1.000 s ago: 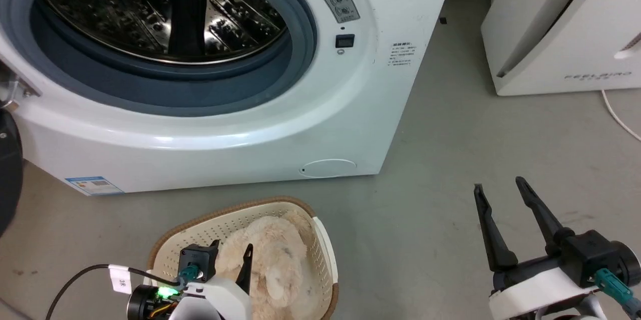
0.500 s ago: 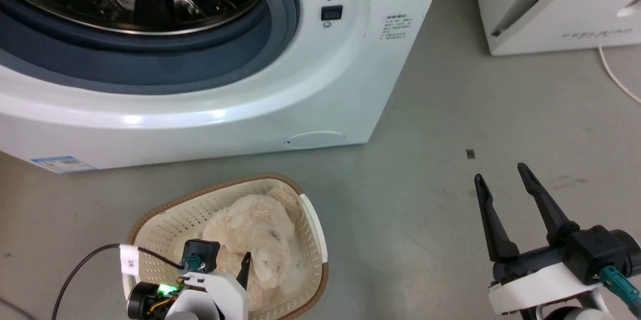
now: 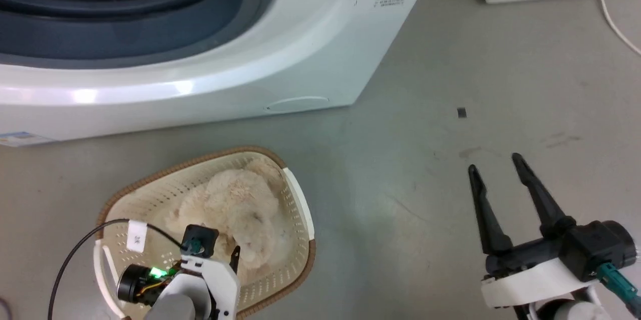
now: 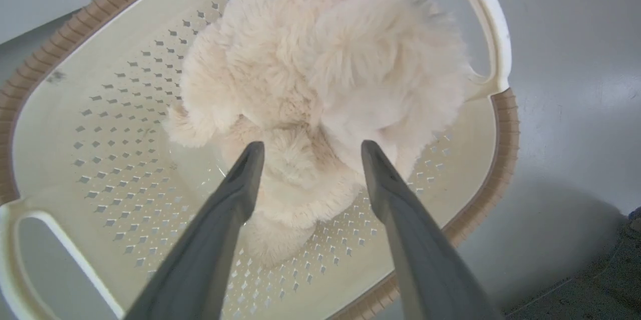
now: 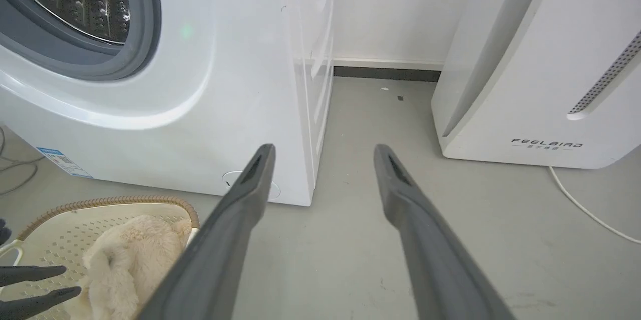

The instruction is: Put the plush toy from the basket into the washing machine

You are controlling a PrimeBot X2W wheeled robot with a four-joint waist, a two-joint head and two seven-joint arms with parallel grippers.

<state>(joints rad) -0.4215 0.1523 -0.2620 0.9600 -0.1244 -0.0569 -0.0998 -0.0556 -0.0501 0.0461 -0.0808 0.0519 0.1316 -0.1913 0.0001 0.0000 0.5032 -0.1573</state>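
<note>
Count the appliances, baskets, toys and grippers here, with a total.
Appliances: 2, the washing machine and the slanted white appliance
Baskets: 1, the basket
Toys: 1, the plush toy
Grippers: 2, the left gripper and the right gripper
Total: 6

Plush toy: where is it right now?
Head view, lower left: the plush toy lies inside the basket on the floor, in front of the washing machine, with the open left tool close over it.
</note>
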